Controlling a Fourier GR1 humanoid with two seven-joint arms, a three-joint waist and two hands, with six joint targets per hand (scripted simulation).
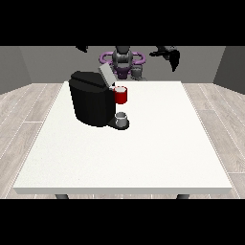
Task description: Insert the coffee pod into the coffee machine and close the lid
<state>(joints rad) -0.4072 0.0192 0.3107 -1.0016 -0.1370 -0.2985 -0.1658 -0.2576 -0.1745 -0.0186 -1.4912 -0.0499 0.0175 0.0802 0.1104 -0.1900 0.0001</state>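
Observation:
The black coffee machine (pixel 91 103) stands on the left half of the white table (pixel 143 153), its grey lid (pixel 106 74) tilted up and open. A red thing at the machine (pixel 121 95) sits at its front right. A small grey thing (pixel 138 72) behind the table's far edge beside the robot's torso is part of the robot's own body. The hand at the view's right (pixel 168 52) hangs high above the far right of the table, fingers relaxed and pointing down, holding nothing. Of the hand at the view's left (pixel 82 48) only a tip shows, high above the machine.
A grey cup-like thing (pixel 122 117) rests on the machine's low base under the red thing. The robot's torso (pixel 122 60) is behind the far edge. Wooden floor surrounds the table.

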